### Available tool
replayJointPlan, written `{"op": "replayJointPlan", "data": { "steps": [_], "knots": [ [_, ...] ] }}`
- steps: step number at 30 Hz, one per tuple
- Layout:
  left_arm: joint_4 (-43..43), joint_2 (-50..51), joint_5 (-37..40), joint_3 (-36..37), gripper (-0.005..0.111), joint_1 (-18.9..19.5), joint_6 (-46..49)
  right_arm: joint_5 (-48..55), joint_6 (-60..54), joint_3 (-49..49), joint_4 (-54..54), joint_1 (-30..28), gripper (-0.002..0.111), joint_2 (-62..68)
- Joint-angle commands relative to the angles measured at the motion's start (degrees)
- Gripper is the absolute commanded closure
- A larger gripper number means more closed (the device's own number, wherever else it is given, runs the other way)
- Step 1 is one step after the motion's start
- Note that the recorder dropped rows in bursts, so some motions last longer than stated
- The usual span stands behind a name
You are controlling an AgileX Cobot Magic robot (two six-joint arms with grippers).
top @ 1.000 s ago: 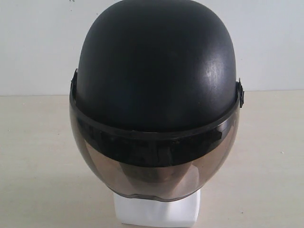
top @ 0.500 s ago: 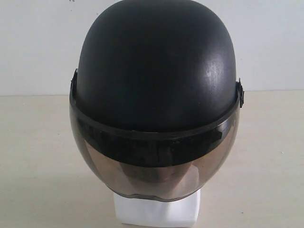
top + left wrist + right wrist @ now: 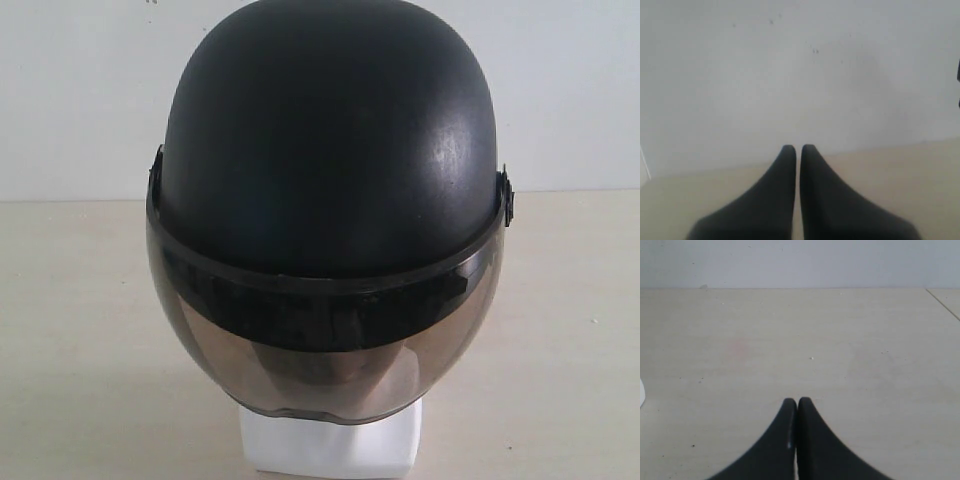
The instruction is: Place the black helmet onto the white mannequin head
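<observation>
Both clenched empty, left hand (image 3: 798,148), right hand (image 3: 797,401), exterior only, helmet (image 3: 330,150) on mannequin head (image 3: 330,450)

The black helmet (image 3: 330,140) sits upright, fully seated on the white mannequin head (image 3: 330,450).

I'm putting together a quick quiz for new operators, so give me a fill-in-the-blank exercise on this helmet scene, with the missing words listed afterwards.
1. The black helmet sits ____ the white mannequin head.
2. Its smoky visor hangs in front of the head's ____.
3. The right gripper is shut and holds ____.
4. The left gripper holds nothing either; it is ____, not open.

Missing words: on; face; nothing; shut.
</observation>
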Motion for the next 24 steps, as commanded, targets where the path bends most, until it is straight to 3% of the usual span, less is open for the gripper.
{"op": "replayJointPlan", "data": {
  "steps": [1,6,10,12,19,24],
  "knots": [
    [-5.4,-0.1,1.1,5.4,0.102,-0.3,1.4,-0.8,0.0,-0.1,-0.1,0.0,0.109,-0.3],
    [-6.3,-0.1,1.1,10.5,0.102,-0.3,1.2,-0.8,0.0,-0.1,-0.1,0.0,0.109,-0.3],
    [-6.3,-0.1,5.3,10.6,0.102,-0.3,2.9,-0.8,0.0,-0.1,-0.1,0.0,0.109,-0.3],
    [-6.3,-0.1,5.4,10.6,0.102,-0.3,7.6,-0.8,0.0,-0.1,-0.1,0.0,0.109,-0.3],
    [-8.1,-0.1,5.4,10.6,0.102,-0.3,7.6,-0.8,0.0,-0.1,-0.1,0.0,0.109,-0.3],
    [-12.9,-0.1,5.4,10.6,0.102,-0.3,1.1,-0.8,0.0,-0.1,-0.1,0.0,0.109,-0.3]
  ]
}}
